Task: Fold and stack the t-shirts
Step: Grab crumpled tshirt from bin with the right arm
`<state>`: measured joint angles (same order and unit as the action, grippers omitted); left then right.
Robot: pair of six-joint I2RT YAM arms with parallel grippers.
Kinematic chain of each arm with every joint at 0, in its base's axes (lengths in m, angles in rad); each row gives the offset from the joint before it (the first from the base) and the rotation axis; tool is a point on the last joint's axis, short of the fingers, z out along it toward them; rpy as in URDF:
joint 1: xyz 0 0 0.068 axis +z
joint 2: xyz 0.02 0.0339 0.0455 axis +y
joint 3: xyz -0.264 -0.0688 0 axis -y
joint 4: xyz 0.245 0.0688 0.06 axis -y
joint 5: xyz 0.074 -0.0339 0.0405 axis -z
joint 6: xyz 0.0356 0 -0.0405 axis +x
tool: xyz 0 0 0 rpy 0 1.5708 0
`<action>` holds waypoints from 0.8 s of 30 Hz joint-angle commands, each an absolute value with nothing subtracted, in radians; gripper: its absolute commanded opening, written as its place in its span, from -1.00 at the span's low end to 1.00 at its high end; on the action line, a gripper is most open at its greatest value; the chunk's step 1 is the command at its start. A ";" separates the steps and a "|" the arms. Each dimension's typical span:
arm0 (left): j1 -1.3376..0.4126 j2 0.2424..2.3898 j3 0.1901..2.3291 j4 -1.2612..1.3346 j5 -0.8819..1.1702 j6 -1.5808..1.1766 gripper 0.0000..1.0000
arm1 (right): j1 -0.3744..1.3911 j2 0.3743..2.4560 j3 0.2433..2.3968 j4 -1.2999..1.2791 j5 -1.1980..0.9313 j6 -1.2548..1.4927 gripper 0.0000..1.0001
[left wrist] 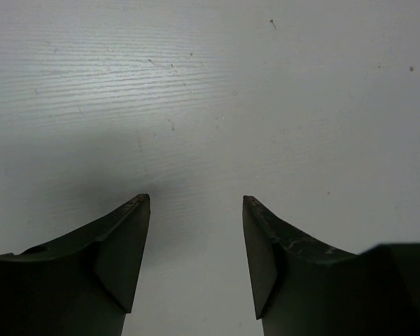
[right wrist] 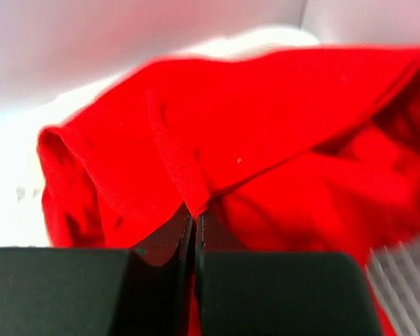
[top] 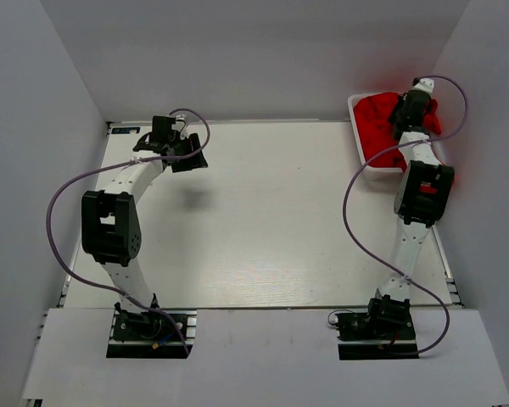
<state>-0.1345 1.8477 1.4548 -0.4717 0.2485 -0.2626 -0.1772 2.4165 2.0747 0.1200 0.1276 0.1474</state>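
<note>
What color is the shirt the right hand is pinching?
Plain bright red shirt, seen best in the right wrist view.

Soft, even white light fills the overhead view, leaving only faint grey shadows on the table point(top: 271, 220). Under the left gripper point(left wrist: 194, 198) a dark shadow pools, the surface brighter toward the top. The right wrist view is blurred: the t-shirts point(right wrist: 266, 140) look smeared and oversaturated, the background glaring white.
</note>
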 commanded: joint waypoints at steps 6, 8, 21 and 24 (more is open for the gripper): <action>-0.137 1.634 1.371 -0.465 0.201 -0.245 0.31 | -0.179 1.915 1.726 0.265 0.098 0.121 -1.00; -0.137 1.594 1.344 -0.465 0.201 -0.236 0.28 | -0.179 1.861 1.648 0.255 0.110 0.095 -1.00; -0.137 1.494 1.282 -0.436 0.192 -0.245 0.20 | -0.176 1.551 1.601 0.115 0.066 0.026 -1.00; -0.137 1.476 1.273 -0.436 0.192 -0.245 0.20 | -0.173 1.565 1.736 0.071 0.038 0.023 -1.00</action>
<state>-0.1345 1.5440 1.2846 -0.4477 0.1970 -0.2451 -0.1757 1.5803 1.5856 0.0700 0.0715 0.0475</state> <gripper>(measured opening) 0.600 0.012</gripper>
